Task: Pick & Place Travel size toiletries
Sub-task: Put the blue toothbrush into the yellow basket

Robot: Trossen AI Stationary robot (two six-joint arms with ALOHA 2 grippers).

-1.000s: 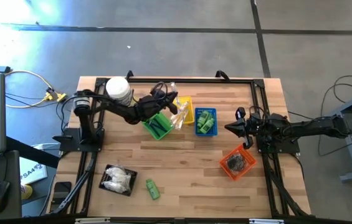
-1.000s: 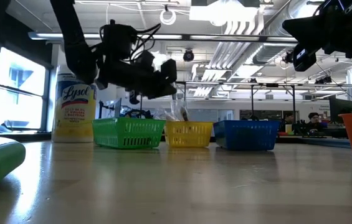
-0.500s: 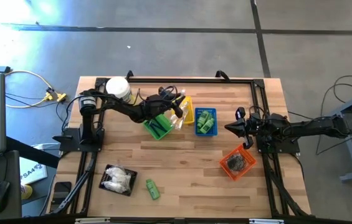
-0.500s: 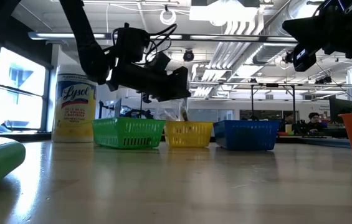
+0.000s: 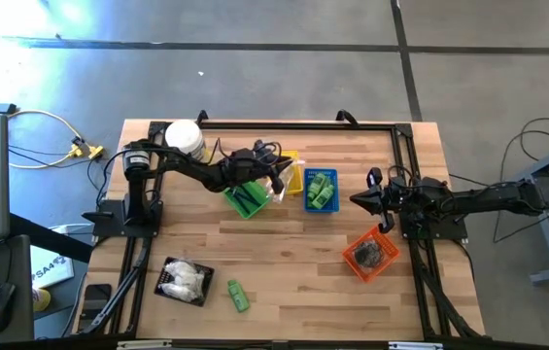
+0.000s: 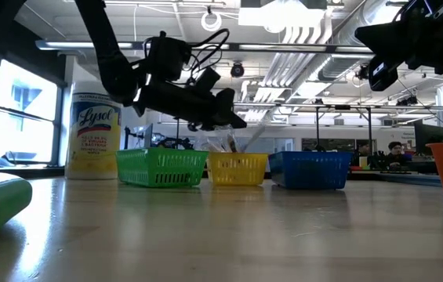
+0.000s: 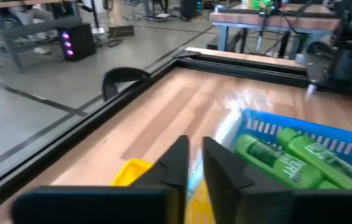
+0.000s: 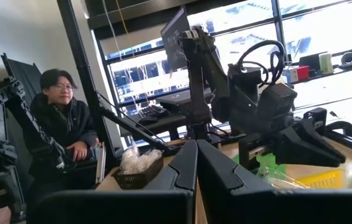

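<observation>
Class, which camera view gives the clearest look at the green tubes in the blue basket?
The left wrist view: the green tubes lie close up, side by side in the blue basket. The high view shows them small from above. The low view shows only the basket's wall; in the right wrist view they cannot be made out.

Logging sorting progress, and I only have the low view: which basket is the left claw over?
Observer: From above, the left claw hangs over the yellow basket, on its side next to the green basket.
Operator: What is in the blue one?
Observer: The blue basket holds green tubes.
Operator: Anything outside the baskets besides the green bottle?
Observer: White packets lie in a black tray beside that bottle.
</observation>
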